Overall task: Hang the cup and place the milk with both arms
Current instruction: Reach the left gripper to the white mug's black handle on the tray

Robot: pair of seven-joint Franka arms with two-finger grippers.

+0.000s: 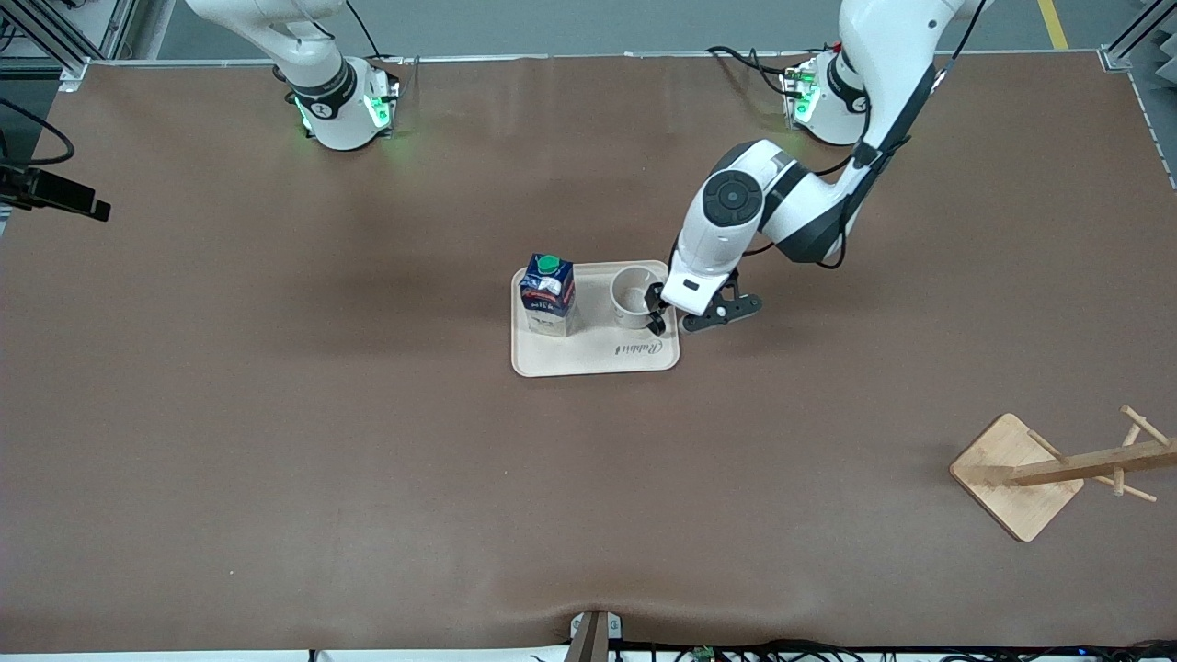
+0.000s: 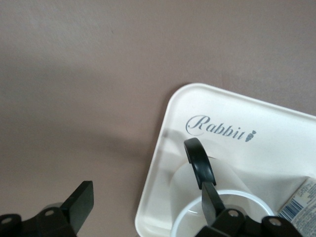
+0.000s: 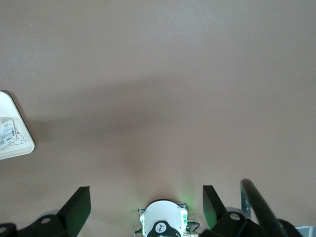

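Observation:
The white cup stands upright on a cream tray, with its black loop handle turned toward the tray's "Rabbit" lettering. Its smiley face does not show. The dark-blue milk carton with a green cap stands on the same tray beside the cup, toward the right arm's end. My left gripper is open and low at the cup. In the left wrist view, one finger is at the rim by the handle and the other is over the table outside the tray. My right gripper is open and empty, high over the table by its own base.
A wooden cup rack with pegs and a square base stands near the front camera at the left arm's end of the brown table. A tray corner shows in the right wrist view. My black right gripper juts in at the right arm's end.

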